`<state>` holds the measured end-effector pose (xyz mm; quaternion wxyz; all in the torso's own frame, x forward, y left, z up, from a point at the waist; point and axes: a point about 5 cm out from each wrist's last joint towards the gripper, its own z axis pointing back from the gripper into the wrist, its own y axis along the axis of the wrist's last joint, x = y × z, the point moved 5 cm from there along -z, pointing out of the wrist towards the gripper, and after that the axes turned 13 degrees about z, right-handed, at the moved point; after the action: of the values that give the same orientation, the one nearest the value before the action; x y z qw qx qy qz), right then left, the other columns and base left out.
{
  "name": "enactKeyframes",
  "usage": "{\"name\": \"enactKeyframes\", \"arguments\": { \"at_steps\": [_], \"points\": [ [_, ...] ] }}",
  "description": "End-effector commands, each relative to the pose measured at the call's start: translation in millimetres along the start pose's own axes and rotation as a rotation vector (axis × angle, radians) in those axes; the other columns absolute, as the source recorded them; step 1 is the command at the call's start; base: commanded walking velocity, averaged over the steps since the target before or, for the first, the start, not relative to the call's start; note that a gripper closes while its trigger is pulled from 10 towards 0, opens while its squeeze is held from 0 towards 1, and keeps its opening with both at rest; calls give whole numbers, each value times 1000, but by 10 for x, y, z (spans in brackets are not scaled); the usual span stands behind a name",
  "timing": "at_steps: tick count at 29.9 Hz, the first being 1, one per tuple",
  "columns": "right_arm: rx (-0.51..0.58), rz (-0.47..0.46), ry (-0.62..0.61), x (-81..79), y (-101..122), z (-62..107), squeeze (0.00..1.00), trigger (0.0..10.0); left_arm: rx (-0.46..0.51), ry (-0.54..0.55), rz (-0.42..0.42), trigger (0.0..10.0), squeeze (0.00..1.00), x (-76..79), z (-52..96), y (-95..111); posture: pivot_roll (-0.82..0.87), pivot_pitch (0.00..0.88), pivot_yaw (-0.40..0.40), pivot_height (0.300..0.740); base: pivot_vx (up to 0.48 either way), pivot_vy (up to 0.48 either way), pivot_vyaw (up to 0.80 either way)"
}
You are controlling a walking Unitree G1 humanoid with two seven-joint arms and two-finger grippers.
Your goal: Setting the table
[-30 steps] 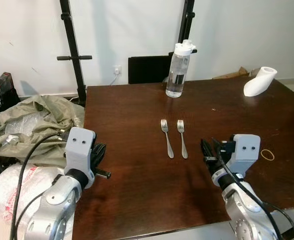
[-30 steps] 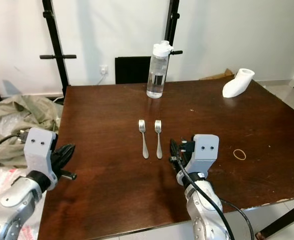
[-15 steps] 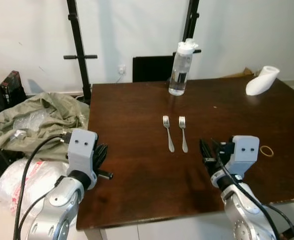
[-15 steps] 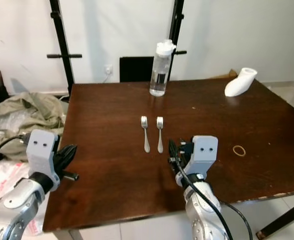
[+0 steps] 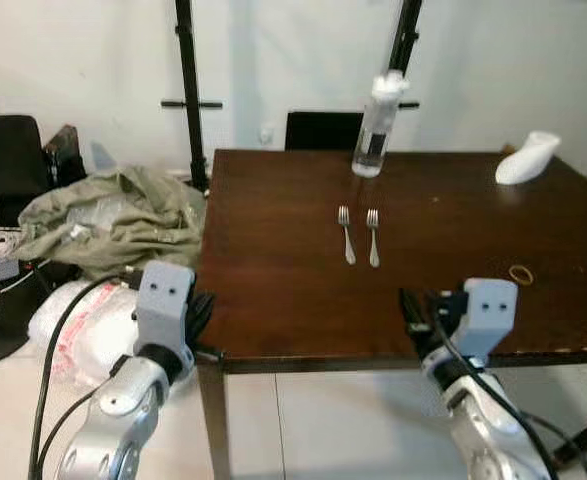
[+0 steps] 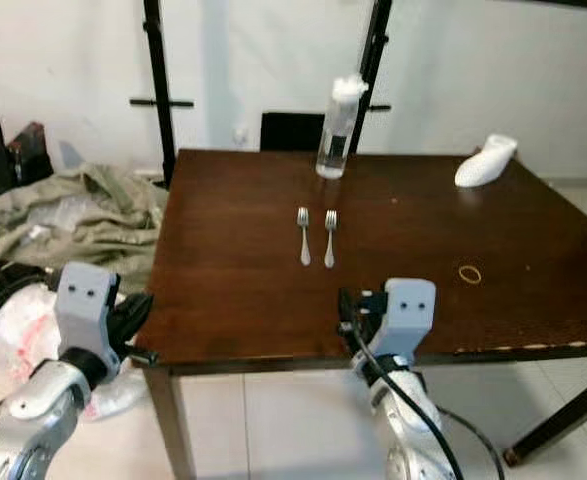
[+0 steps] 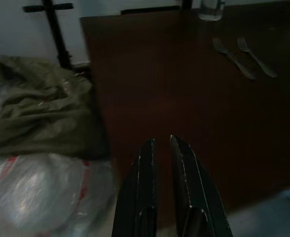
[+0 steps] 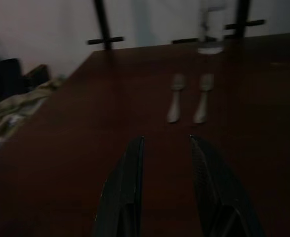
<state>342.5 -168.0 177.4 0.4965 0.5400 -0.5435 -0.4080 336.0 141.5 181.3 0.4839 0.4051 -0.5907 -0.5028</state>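
so the two forks (image 5: 346, 233) (image 5: 373, 236) lie side by side near the middle of the table (image 5: 273, 300), tines toward the far edge, with the bottle (image 5: 376, 139) standing beyond them and a rubber band (image 5: 521, 273) off to their right. a white object (image 5: 528, 159) sits at the far right corner. both arms are held low at the near edge, well short of the forks. the left gripper (image 7: 162, 148) hangs just off the table's left corner, fingers nearly together with a thin gap, holding nothing. the right gripper (image 8: 165, 148) points straight at the forks, fingers parted a moderate way, also empty. a green cloth (image 5: 113, 215) and a plastic bag (image 5: 68, 320) lie on the floor to the left.

this looks like backing away from the table: forks laid, nothing in hand. the next move probably calls for fetching another piece, or stepping closer and reaching the right gripper forward if the forks need spacing apart.
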Motion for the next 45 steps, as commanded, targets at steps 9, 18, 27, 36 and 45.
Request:
{"name": "enactKeyframes", "arguments": {
  "at_steps": [9, 18, 27, 36, 45],
  "points": [
    [-10, -20, 2, 1, -16, 16, 0, 10000, -16, 7, 16, 10000, 0, -12, -1, -70, 66, 45, 39, 740, -317, 0, 0],
    [-15, -45, 2, -3, -30, 28, 0, 10000, -19, 9, 17, 10000, 0, -11, -3, -75, 67, 47, 42, 740, -310, 0, 0],
    [-22, -72, 5, -13, -40, 34, 0, 10000, -34, 27, 18, 10000, 0, -36, -13, -103, 68, 51, 44, 740, -131, 0, 0],
    [-30, -106, 15, -22, -54, 41, 0, 10000, -54, 48, 26, 10000, 0, -62, -34, -127, 68, 53, 49, 740, 0, 0, 75],
    [-36, -84, 30, -38, -63, 45, 0, 10000, -53, 90, 17, 10000, 0, -116, -43, -133, 69, 53, 50, 740, 0, 0, 790]
  ]
}}
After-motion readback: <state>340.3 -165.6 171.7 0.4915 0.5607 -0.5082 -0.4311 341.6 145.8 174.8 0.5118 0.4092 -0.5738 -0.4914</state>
